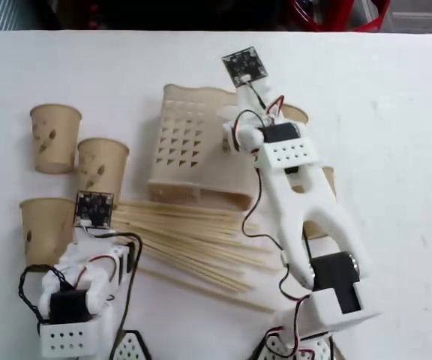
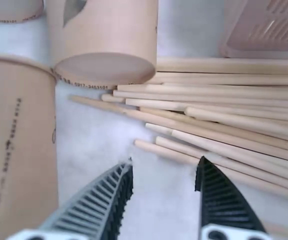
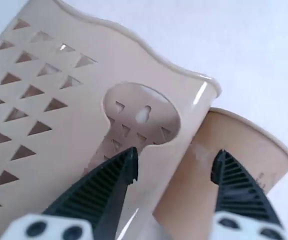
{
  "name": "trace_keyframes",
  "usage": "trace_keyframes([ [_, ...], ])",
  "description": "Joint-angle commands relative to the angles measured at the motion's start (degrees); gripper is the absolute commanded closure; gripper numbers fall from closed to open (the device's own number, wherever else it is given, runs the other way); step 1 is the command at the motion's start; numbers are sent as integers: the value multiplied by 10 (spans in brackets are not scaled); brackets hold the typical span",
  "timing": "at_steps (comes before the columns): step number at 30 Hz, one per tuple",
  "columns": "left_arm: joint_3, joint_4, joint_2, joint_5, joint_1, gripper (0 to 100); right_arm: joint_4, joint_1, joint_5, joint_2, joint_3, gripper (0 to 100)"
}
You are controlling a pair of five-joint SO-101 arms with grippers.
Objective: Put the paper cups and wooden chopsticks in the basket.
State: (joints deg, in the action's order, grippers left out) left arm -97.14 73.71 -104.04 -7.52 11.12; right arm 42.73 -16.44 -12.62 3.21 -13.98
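left zone: three paper cups counted on the table (image 1: 396, 112), all outside the basket. the first cup (image 1: 55, 139) is farthest from the arms, the second cup (image 1: 102, 171) is just beside it, and the third cup (image 1: 43, 229) is nearest the left arm.

left gripper (image 2: 164, 167): fingers spread apart, nothing between them. it hangs over bare table at the near ends of the sticks, with the third cup close alongside.

centre: wooden chopsticks (image 1: 193, 240) lie in one loose fanned pile flat on the table. they overlap too much for a count. the far edge of the pile runs just beside the basket's near wall.

basket (image 1: 193, 146): one, beige, with triangular perforations, between the left cups and the right arm.

right gripper (image 3: 176, 160): fingers parted, gripping nothing. one finger is over the basket's end wall with the handle cut-out, the other over the fourth cup (image 3: 234, 145).

right zone: the fourth cup sits on the table against the basket's right end. a fifth tan form (image 1: 328, 180), mostly hidden under the right arm, cannot be confirmed as a cup.
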Motion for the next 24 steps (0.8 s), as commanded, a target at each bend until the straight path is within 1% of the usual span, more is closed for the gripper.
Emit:
trace_keyframes([
  [1, 2, 1, -7, 0, 3, 788, 4, 30, -3, 0, 29, 758],
  [10, 2, 1, -7, 0, 3, 788, -37, 23, -3, 6, 29, 758],
  [14, 2, 1, -7, 0, 3, 788, -60, 30, -3, 50, 40, 758],
  [20, 2, 1, -7, 0, 3, 788, -60, 30, -2, 136, 85, 758],
  [24, 2, 1, -7, 0, 3, 788, -57, 30, -2, 153, 97, 758],
])
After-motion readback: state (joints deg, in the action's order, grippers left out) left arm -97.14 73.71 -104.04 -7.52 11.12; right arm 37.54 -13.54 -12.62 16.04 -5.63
